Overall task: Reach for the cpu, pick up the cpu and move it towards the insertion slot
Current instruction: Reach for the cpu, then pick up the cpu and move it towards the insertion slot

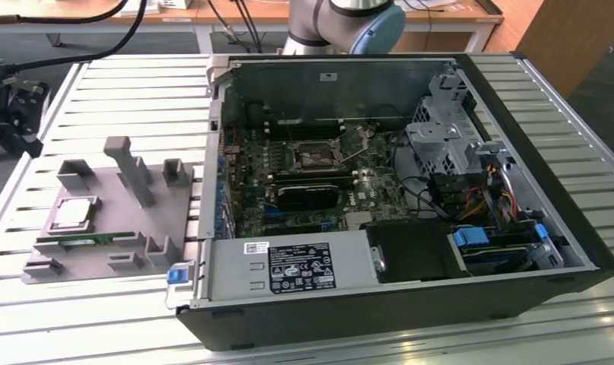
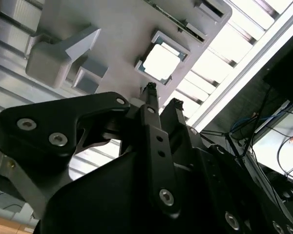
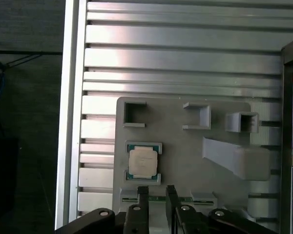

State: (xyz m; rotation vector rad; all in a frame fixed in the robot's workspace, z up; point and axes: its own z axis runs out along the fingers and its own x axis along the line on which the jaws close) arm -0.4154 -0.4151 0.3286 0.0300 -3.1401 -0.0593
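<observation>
Black 2-fingered pincer (image 3: 156, 190), jaws narrowly parted and empty, hovers above the grey plastic holder (image 3: 185, 156), where we find the silvery-grey square cpu (image 3: 143, 162) flat, just beyond its fingertips.

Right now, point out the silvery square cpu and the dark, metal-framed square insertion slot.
cpu (image 3: 143, 162): first wrist view, middle of its metal top.
insertion slot (image 1: 314, 157): exterior view, middle of the socket.

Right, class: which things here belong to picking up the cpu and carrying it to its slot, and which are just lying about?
Part of the job:
cpu
insertion slot
gripper, open, empty

Just lying about:
memory stick
black card
power supply
</observation>
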